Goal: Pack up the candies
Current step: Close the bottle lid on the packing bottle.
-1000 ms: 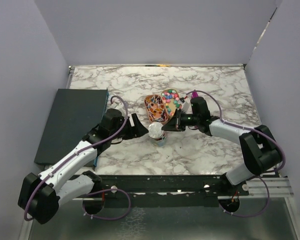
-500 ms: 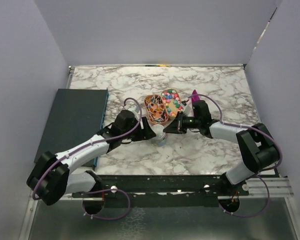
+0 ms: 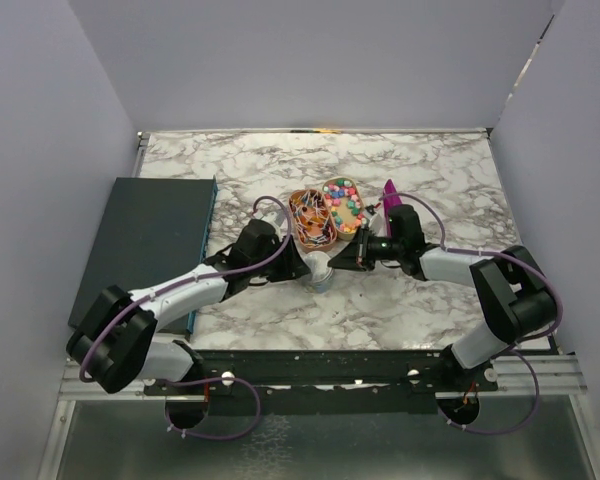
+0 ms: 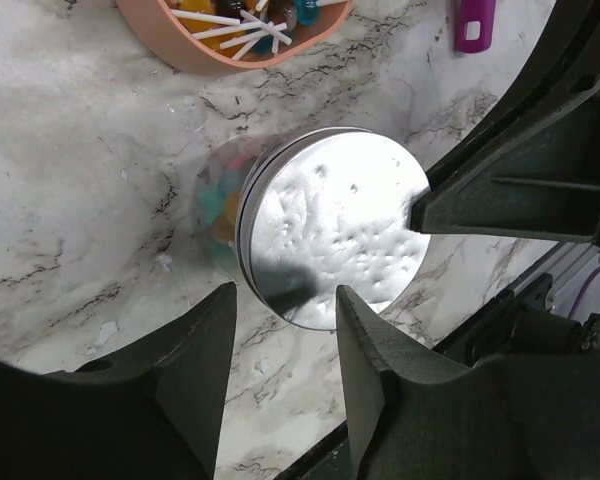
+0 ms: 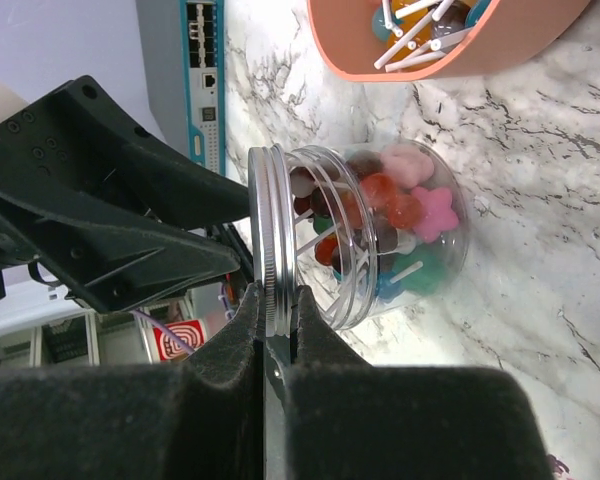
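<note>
We logged the small bean-sized mixed-colour candies (image 3: 342, 198) heaped in the right one of the two salmon plastic trays (image 4: 170, 35) on the marble worktop (image 3: 430, 160). More sweets showed through the clear round plastic jar (image 5: 400, 230) just in front of the trays. We judged the candies light, hard and smooth. They would likely roll and scatter, so scooping beats pinching them singly.

The jar looked light and slick and could skid or tip. Its side wall below the thread seemed the best place to hold it. The thin silver metal lid (image 4: 335, 225) looked stiff, with its rim the place to grip.

The right pincer (image 5: 275, 300) was pressed together on the lid's rim, holding the lid at the jar mouth. We could not tell whether the lid was seated. The left pincer (image 4: 285, 310) stood part open at the lid's rim, with no clear contact visible.

Counts:
- 1 jar
- 1 lid
- 2 trays
- 1 purple plastic scoop (image 3: 389, 193) lying beside the trays, untouched
- 1 dark flat box (image 3: 145, 245) at the left
- stick lollipops (image 3: 312, 218) in the left tray
- candies too many to count
</note>
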You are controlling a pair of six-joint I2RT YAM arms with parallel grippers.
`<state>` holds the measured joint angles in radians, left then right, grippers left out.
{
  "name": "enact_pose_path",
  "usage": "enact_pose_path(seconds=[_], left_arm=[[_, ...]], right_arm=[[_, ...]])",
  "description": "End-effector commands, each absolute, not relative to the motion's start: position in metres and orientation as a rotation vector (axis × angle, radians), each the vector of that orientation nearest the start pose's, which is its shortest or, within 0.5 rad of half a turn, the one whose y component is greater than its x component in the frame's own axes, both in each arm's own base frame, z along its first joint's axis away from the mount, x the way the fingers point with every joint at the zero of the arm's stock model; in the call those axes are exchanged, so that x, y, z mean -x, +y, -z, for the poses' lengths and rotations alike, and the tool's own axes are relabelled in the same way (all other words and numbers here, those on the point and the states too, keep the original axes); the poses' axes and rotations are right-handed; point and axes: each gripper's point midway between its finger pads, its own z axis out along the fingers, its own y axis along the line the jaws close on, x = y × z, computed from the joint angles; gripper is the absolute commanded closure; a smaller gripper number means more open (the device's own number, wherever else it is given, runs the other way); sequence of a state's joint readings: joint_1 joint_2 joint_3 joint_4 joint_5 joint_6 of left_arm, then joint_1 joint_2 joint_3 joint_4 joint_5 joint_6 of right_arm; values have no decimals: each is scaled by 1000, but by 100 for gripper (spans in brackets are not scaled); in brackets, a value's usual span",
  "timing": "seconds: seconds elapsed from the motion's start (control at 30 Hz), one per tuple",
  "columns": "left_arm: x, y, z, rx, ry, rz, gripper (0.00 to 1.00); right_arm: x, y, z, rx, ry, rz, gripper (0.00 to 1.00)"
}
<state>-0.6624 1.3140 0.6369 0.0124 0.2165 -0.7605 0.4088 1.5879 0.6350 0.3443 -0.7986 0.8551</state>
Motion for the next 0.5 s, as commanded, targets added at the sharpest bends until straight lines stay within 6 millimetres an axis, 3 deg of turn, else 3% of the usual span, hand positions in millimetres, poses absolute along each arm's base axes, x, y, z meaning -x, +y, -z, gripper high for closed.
enact_pose_path(seconds=[0.0,0.47], left_arm=[[-244,-273,-92,-20,2385,969,56],[-248,-278,-89,-19,2389,975,65]], right_arm=[[-257,269,-89,-15,2402,-1545,99],[-258,264,-82,-36,2408,-1536,96]])
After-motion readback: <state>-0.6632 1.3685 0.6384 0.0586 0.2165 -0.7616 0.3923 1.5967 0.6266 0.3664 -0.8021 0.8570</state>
